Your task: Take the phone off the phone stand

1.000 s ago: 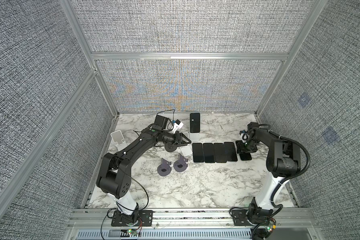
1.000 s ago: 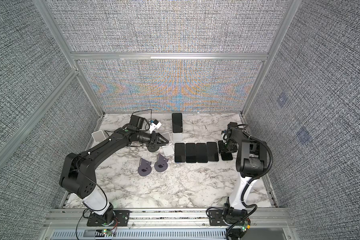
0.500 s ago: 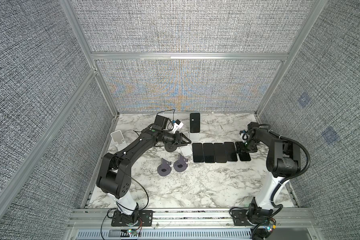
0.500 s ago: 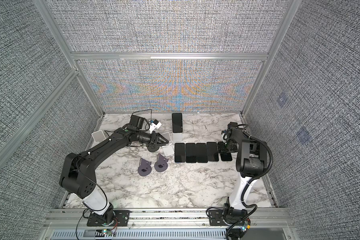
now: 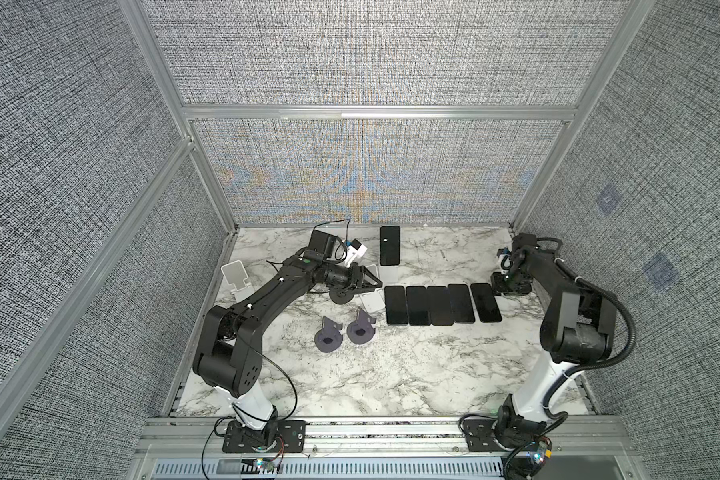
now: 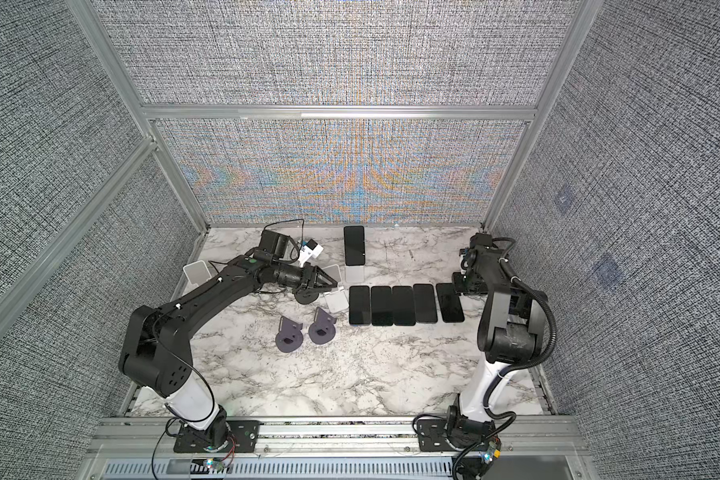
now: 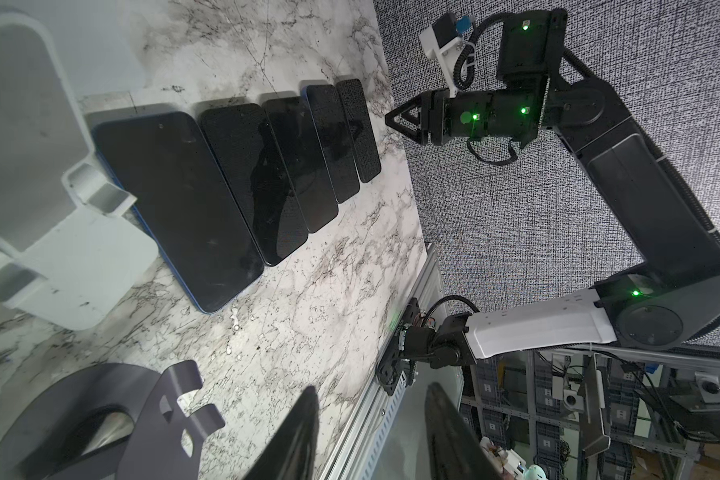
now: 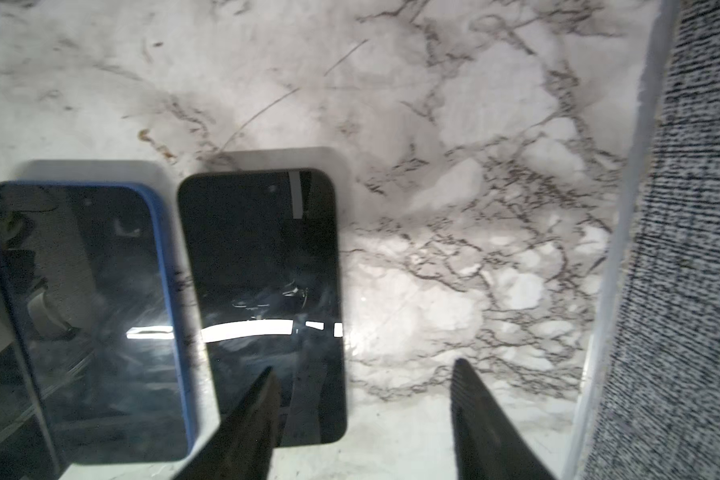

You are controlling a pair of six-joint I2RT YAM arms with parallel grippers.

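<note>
Your target, the black slab phone [image 5: 390, 245], leans upright on a white plastic stand [image 5: 387, 275] at the far middle of the table, apart from both claws. Your left claw [image 5: 374, 283] hangs just left of that stand's base, prongs spread and nothing between them. Your right claw [image 8: 364, 428] also stands apart and empty, with one prong over an end of the rightmost flat black phone [image 8: 262, 291]. That phone closes a row of five dark phones [image 5: 439, 305] lying side by side between the arms. Two dark grey stands with round feet [image 5: 328, 334] sit near and left of the row. A second white stand [image 5: 371, 302] lies partly under your left claw, and a third white stand [image 5: 235, 277] is at the far left. The white marble-veined tabletop [image 5: 391, 374] is enclosed by grey woven wall panels [image 5: 350, 62] in aluminium frames.
</note>
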